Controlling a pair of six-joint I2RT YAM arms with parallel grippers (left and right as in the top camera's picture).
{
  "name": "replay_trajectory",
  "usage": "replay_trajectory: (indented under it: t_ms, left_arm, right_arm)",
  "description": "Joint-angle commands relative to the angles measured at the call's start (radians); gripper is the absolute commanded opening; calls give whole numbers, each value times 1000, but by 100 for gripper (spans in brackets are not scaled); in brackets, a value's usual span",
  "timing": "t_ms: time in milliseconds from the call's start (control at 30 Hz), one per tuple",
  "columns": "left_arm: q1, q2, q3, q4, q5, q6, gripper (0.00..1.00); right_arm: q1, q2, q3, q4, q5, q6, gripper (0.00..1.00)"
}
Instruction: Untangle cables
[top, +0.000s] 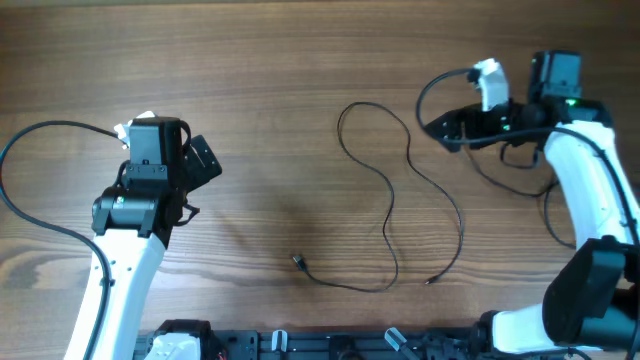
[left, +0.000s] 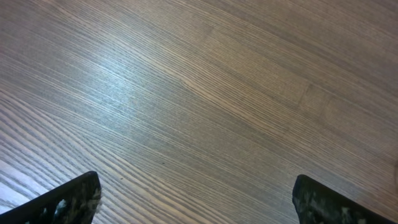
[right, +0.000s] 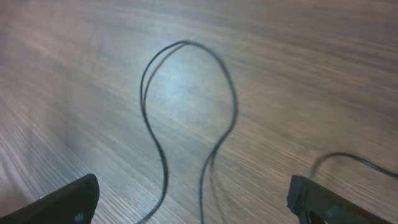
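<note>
Dark fingertips of the right gripper sit at the bottom corners of my right wrist view. The jaws are spread wide with nothing between them, and they touch nothing. Just ahead lies the rounded loop of the cables, flat on the counter. From overhead, the thin black strands wander from that loop down the middle of the counter to a small plug end, well apart from the left arm.

I judge this wire very light, limp and easily dragged. It lies so flat that a pinch could slip off it. I'd take it at the plug, or low across the loop's crown. The left gripper is fully open over bare wood, holding nothing.
</note>
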Motion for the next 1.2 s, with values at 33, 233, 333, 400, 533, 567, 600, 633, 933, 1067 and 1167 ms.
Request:
replay_trajectory:
  t_ms: [33, 233, 333, 400, 533, 567, 600, 633, 933, 1067, 1167]
  left_arm:
    - [6, -3, -1, 0, 2, -20, 100]
    - [6, -3, -1, 0, 2, -20, 100]
    - [6, -3, -1, 0, 2, -20, 100]
    - [6, -3, -1, 0, 2, -20, 100]
    - [6, -3, -1, 0, 2, -20, 100]
    - [6, -3, -1, 0, 2, -20, 100]
    - [6, -3, -1, 0, 2, -20, 100]
    - [6, -3, -1, 0, 2, -20, 100]
    - [6, -3, -1, 0, 2, -20, 100]
    - [6, -3, -1, 0, 2, -20, 100]
    - [6, -3, -1, 0, 2, -20, 100]
  right_arm:
    - [53, -6, -115, 43, -23, -13, 100]
    - [71, -6, -271, 185, -24, 126, 100]
    - [71, -5, -308, 203, -27, 158, 100]
    - [71, -5, -338, 206, -27, 157, 99]
    - [71, -5, -375, 209, -27, 158, 91]
    - [71, -5, -382, 210, -27, 157, 91]
    - [71, -5, -391, 210, -27, 158, 89]
    - [71, -5, -401, 214, -35, 158, 86]
    - [140, -4, -473, 225, -181, 161, 85]
    - [278, -4, -488, 230, -180, 195, 85]
    - [377, -4, -488, 230, -166, 246, 85]
